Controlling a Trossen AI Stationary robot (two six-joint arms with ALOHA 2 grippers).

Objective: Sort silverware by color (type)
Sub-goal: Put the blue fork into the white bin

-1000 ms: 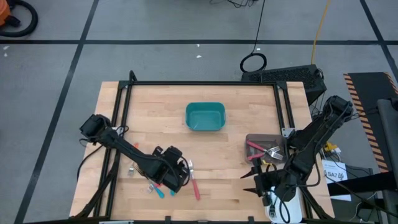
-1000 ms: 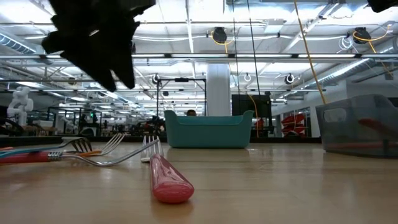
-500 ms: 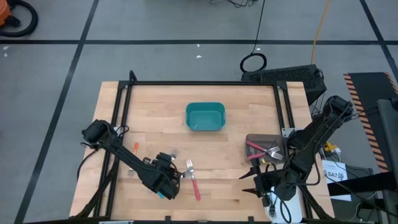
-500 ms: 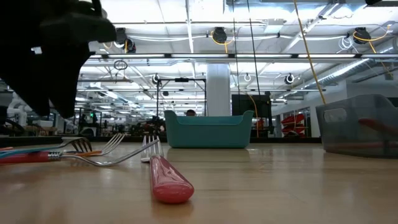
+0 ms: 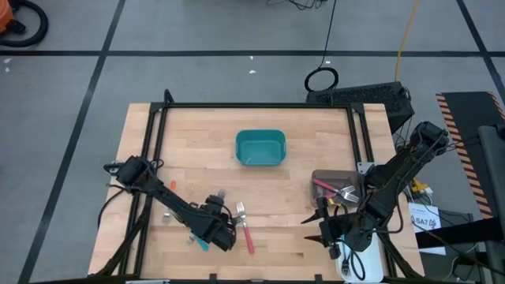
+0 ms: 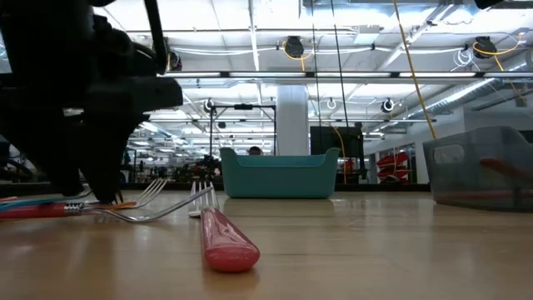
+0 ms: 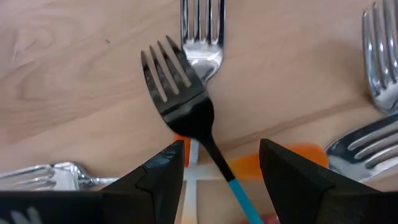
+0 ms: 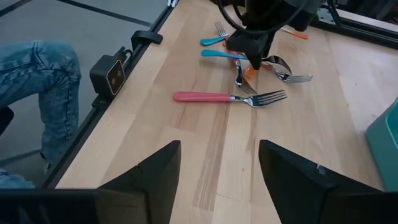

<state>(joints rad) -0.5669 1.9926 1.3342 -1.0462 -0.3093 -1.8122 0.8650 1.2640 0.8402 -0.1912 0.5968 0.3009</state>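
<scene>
Here the left gripper [image 7: 214, 168], fingers apart, straddles a teal-handled fork [image 7: 186, 106], the handle showing between them; the right gripper [image 8: 217, 168] waits open.

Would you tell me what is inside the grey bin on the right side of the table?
The grey bin holds a red-handled fork and some silver tines. The right arm overlaps its near edge, so anything under it, and the exact count, cannot be seen.

Forks [image 5: 207, 229] clustered front-left on desk [image 5: 316, 134] under my left tool [image 5: 223, 237]; bin [image 5: 260, 148] behind centre; tray [image 5: 335, 188] right.
</scene>
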